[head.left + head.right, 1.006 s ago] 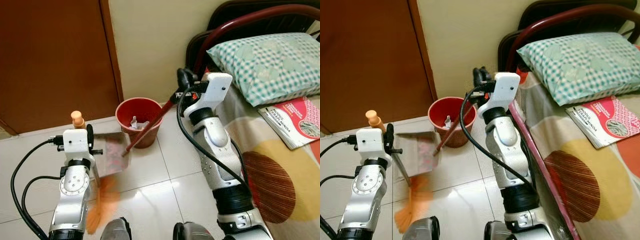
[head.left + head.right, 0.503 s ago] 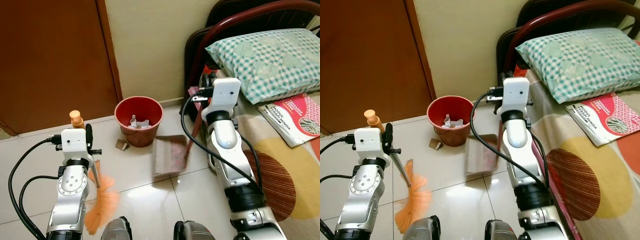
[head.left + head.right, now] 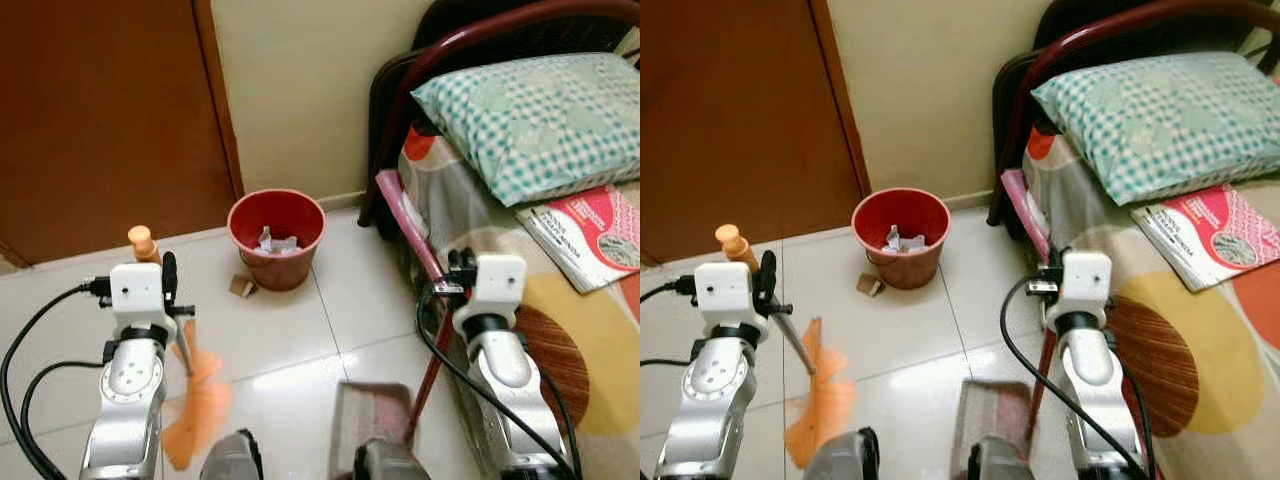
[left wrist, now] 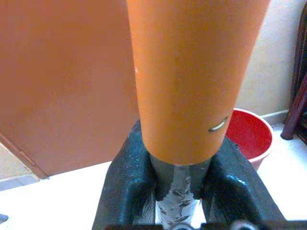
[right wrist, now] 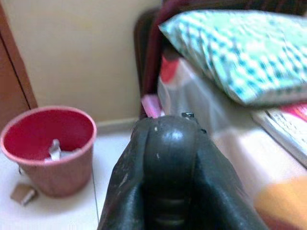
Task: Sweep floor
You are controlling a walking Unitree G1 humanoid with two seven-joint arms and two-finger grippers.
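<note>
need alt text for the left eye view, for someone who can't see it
The robot's left tool grips an orange broom and its right tool grips a dustpan by its long handle, both low over a white tiled floor. Beyond stands a red bin holding paper; a bed lies right.

One red bin (image 3: 276,236) stands on the tiled floor against the wall, holding a few scraps of crumpled paper. Beside the bin lies one brown scrap (image 3: 240,287). Nearer than the bin are one orange broom (image 3: 195,405) and one dustpan (image 3: 371,432). Right of the bin, one checked pillow (image 3: 520,110) and one magazine (image 3: 590,233) lie on one bed (image 3: 575,330).
</note>
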